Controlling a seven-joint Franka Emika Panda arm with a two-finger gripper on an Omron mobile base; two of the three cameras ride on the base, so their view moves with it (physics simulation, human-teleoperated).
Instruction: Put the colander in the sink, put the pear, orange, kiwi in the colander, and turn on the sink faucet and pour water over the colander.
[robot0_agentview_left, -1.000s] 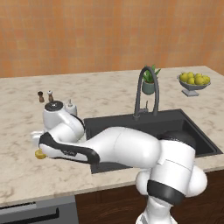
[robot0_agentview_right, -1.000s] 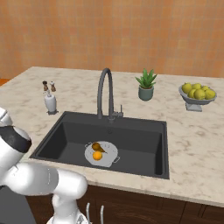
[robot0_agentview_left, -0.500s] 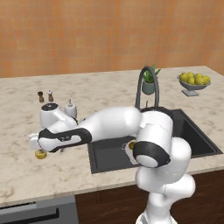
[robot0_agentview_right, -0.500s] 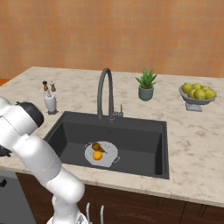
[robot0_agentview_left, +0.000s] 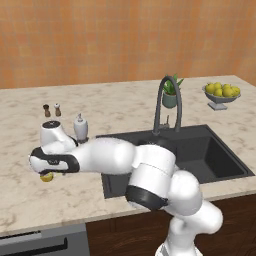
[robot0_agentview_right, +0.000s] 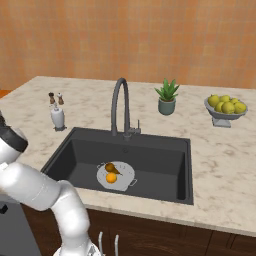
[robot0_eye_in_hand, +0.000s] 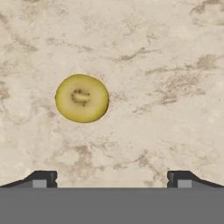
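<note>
Reaches far to the left from the base, upper arm stretched almost level, elbow bent at the big white joint low in the left base view. Wrist turned down, hand pointing straight at the surface below. Gripper spread wide — two dark fingertips far apart at the bottom of the hand view, nothing between them, holding nothing.

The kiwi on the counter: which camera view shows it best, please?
The hand view: the kiwi lies whole and unobstructed on the marble counter, seen from above. The left base view shows just a small yellow part under the arm.
</note>
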